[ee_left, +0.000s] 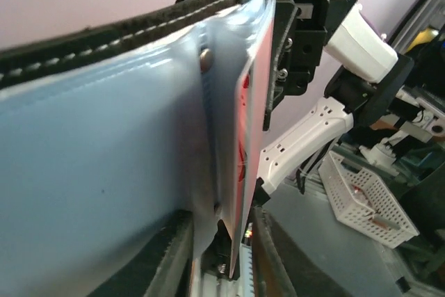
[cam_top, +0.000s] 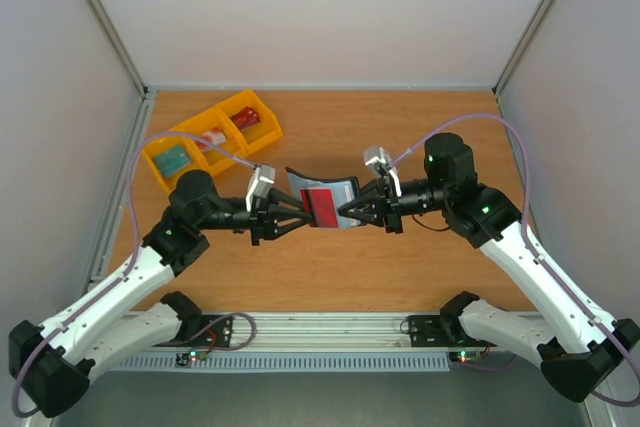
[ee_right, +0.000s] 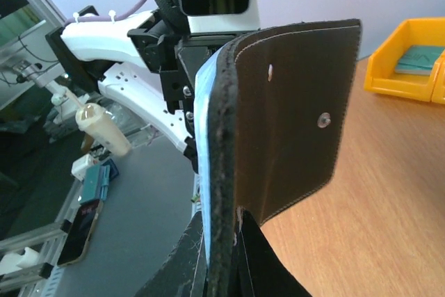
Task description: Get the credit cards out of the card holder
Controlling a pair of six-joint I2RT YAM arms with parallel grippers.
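The black card holder [cam_top: 338,187] is held open in mid-air above the table's middle, between both grippers. Its grey-blue lining fills the left wrist view [ee_left: 104,172]; its black outside fills the right wrist view [ee_right: 292,116]. A red credit card [cam_top: 322,207] with a dark band sits against the lining and shows edge-on in the left wrist view [ee_left: 243,123]. My left gripper [cam_top: 303,210] [ee_left: 222,241] is slightly open around the card's near end together with a fold of lining. My right gripper [cam_top: 346,209] [ee_right: 222,255] is shut on the card holder's edge.
Three yellow bins [cam_top: 210,137] with small items stand at the table's back left; one shows in the right wrist view [ee_right: 410,60]. A white mesh basket [ee_left: 365,199] lies off the table. Grey walls enclose the wooden table [cam_top: 430,267].
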